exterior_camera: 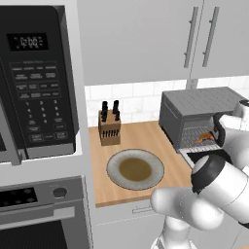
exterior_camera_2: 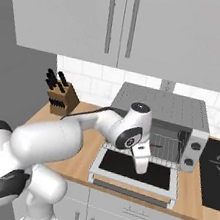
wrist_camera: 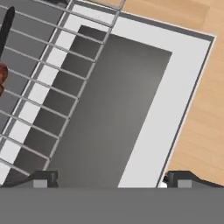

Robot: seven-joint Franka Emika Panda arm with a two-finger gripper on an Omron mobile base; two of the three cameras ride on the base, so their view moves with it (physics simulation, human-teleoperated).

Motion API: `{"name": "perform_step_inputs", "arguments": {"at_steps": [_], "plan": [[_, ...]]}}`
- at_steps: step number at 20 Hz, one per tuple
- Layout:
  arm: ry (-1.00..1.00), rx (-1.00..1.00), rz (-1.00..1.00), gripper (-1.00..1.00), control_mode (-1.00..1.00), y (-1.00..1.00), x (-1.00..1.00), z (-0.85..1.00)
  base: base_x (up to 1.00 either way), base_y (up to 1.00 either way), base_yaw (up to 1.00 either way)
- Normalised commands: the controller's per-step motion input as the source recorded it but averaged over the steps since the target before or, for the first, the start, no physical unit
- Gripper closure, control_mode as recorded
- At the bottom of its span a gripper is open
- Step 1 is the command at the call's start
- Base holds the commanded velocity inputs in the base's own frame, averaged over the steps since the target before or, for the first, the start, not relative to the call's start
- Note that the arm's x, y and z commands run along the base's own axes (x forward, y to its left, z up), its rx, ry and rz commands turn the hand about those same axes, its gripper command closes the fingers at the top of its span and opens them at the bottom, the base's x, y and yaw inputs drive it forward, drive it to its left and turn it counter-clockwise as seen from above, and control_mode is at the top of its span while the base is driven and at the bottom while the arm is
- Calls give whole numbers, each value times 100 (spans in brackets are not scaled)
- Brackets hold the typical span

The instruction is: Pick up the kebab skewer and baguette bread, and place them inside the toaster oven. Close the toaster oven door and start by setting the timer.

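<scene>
Tool (wrist_camera: 109, 177) hung over the lowered toaster oven door (exterior_camera_2: 137, 172), fingers spread wide, nothing between them; both dark fingertips (wrist_camera: 41, 178) showed at the bottom of the hand view, one at each side. In the right base view the tool (exterior_camera_2: 141, 160) pointed down just in front of the oven mouth.

Largest first: one black microwave (exterior_camera: 36, 78) sat at the far left with one built-in oven (exterior_camera: 41, 214) below it. Two grey upper cabinet doors (exterior_camera: 214, 36) hung above, each with one vertical handle. One wooden surface (exterior_camera: 141, 136) ran under them. One toaster oven (exterior_camera_2: 161, 115), grey with a ribbed top, stood on the surface at the right, door flat open, dark glass facing up. One wire rack (wrist_camera: 43, 83) sat inside, its front edge reaching the door hinge. One round plate (exterior_camera: 135, 168) lay on the surface between the knife block and the toaster oven, bare. One knife block (exterior_camera: 109, 127) with several black handles stood near the back wall.

One kebab skewer (wrist_camera: 3, 52) lay on the rack inside the oven, cut off at the left edge of the hand view. The small orange food end of the skewer showed inside the oven in the left base view, mostly hidden by the arm.
</scene>
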Motion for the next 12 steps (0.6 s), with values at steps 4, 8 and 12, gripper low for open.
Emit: {"name": "perform_step_inputs", "arguments": {"at_steps": [4, 8, 12], "plan": [[19, 0, 11, -100, -100, -27, -66, -44, 0, 0, 0], [11, 0, 2, -100, -100, -2, -21, -51, 0, 0, 0], [13, 1, 4, -100, -100, -3, 10, -27, 0, 0, 0]]}}
